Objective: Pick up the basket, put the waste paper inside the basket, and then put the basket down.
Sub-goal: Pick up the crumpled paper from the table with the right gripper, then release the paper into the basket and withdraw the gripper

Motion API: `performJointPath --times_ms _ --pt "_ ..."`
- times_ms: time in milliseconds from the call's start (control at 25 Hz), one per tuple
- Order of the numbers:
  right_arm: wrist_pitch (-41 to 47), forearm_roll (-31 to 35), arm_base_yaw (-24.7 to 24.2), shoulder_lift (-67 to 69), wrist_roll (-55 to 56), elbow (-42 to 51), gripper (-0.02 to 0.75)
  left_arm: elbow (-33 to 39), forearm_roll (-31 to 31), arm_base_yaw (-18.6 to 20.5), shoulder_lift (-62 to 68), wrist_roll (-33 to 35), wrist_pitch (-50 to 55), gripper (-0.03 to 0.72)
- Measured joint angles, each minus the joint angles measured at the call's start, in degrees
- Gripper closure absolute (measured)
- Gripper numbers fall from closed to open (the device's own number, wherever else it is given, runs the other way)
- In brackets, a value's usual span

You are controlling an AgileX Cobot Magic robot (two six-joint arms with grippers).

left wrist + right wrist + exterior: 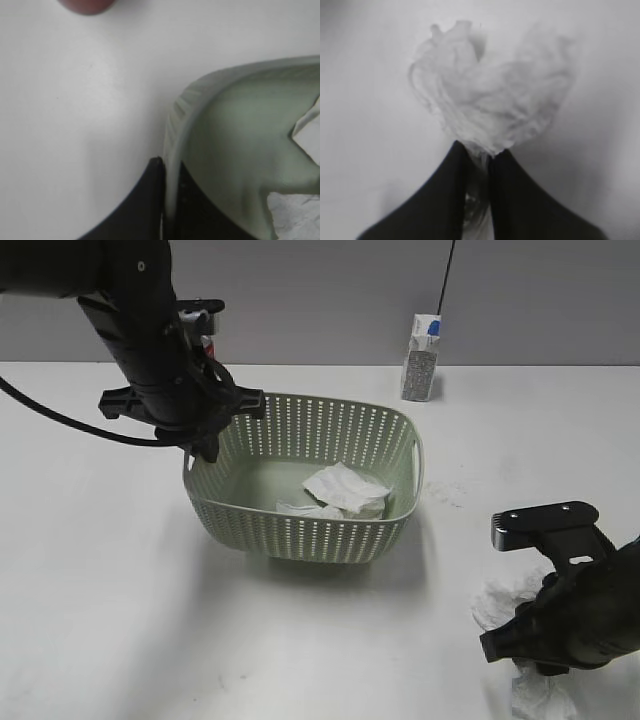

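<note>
Even bright light, soft shadows, wrist cams blurry

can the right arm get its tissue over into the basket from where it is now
Probably yes. The right tool is shut on a crumpled tissue, the basket is open-topped, and bare table lies between. The left tool grips the far-left rim, out of the way.

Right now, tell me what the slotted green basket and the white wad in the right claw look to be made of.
Pale sage-green slotted basket: looks like moulded plastic, with a smooth, slightly glossy wall, even rows of punched slots and a rolled rim. Crumpled white wad pinched in the right claw: apparently thin tissue paper, matte, soft and finely wrinkled, with semi-translucent edges.
</note>
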Motion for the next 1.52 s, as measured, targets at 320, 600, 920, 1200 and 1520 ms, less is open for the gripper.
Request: performJointPath --times_ms 320,600,920,1200,1520 --pt "7.3 0.9 -0.1 -9.4 -2.3 -5.0 0.727 0.0 0.0 0.0 0.0 0.0 -0.1 0.688" --pt "9.0 13.3 -0.1 -17.1 -20.5 -22.1 0.731 0.0 -0.2 -0.5 0.0 0.0 -1.3 0.688" --pt "9.2 38.8 2.1 -4.9 -44.1 -33.3 0.731 0.0 -0.4 -1.2 0.0 0.0 -2.4 0.688" --pt "14.2 41.1 4.1 6.4 -48.0 -35.4 0.461 0.0 -0.5 -1.3 0.0 0.0 -2.6 0.688" --pt "14.6 41.1 4.1 6.9 -48.2 -36.7 0.097 0.0 -0.5 -1.3 0.0 0.0 -3.0 0.688"
